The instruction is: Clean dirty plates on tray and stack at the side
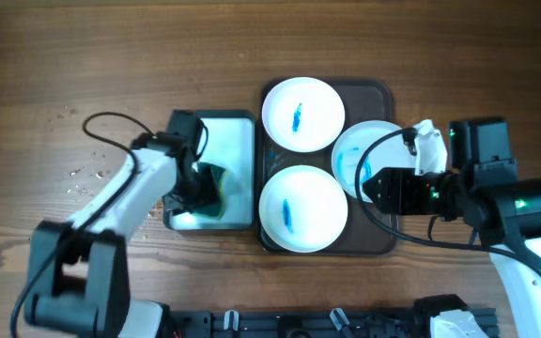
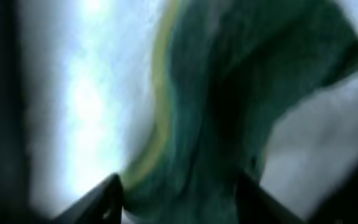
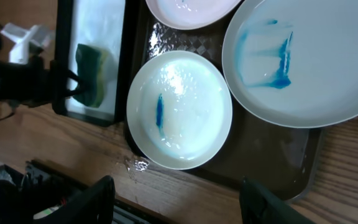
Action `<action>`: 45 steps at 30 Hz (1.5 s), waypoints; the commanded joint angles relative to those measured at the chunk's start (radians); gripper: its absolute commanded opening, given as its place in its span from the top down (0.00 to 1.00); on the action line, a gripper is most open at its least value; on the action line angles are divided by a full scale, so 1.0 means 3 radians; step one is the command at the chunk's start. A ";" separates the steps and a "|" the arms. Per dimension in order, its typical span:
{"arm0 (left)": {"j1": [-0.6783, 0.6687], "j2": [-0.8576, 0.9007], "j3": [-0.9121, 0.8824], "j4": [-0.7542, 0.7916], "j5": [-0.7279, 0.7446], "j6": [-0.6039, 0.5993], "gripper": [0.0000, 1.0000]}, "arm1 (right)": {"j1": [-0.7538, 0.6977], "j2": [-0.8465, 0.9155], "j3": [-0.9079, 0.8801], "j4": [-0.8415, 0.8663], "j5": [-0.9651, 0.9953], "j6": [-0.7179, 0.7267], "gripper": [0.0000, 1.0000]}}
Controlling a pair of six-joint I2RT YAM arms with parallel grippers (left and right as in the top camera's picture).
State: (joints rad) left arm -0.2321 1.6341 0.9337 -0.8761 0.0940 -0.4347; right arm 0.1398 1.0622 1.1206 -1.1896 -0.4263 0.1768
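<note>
Three white plates with blue smears lie on the dark tray [image 1: 380, 94]: one at the back [image 1: 302, 114], one at the front [image 1: 302, 210], one on the right [image 1: 364, 150]. The right wrist view shows the front plate [image 3: 179, 109] and the right plate [image 3: 303, 59]. A green and yellow sponge [image 1: 216, 186] lies in a white-lined basin [image 1: 238, 131]. My left gripper [image 1: 198, 188] is open, its fingers [image 2: 179, 199] on either side of the sponge [image 2: 229, 106]. My right gripper [image 1: 366, 185] is open and empty [image 3: 178, 199], above the tray's front right.
Water droplets lie on the wood at the far left [image 1: 83, 178] and in front of the tray [image 3: 138, 165]. The basin [image 3: 98, 25] stands against the tray's left side. A black rail runs along the table's front edge [image 1: 299, 324].
</note>
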 commanded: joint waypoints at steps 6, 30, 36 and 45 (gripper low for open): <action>-0.0076 0.0308 0.0070 0.0090 -0.0055 -0.0062 0.96 | 0.0017 0.0018 -0.0050 0.0084 -0.0052 0.0031 0.36; -0.0089 -0.0034 -0.0164 0.0956 -0.0310 -0.0052 0.76 | 0.0017 0.0019 -0.0050 0.0048 -0.0050 0.0034 0.36; -0.0090 -0.0154 0.0108 0.0286 -0.0202 -0.0050 0.28 | 0.0017 0.0027 -0.0056 -0.0388 0.0668 0.0399 0.35; -0.0205 0.0022 -0.0421 0.0896 -0.0202 -0.0065 0.70 | 0.0017 0.0102 -0.0802 0.0086 0.0195 0.0371 0.34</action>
State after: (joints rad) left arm -0.2817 1.6016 0.8944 -0.6601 0.0223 -0.4541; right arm 0.1406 1.0824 0.9928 -1.2369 -0.3145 0.2836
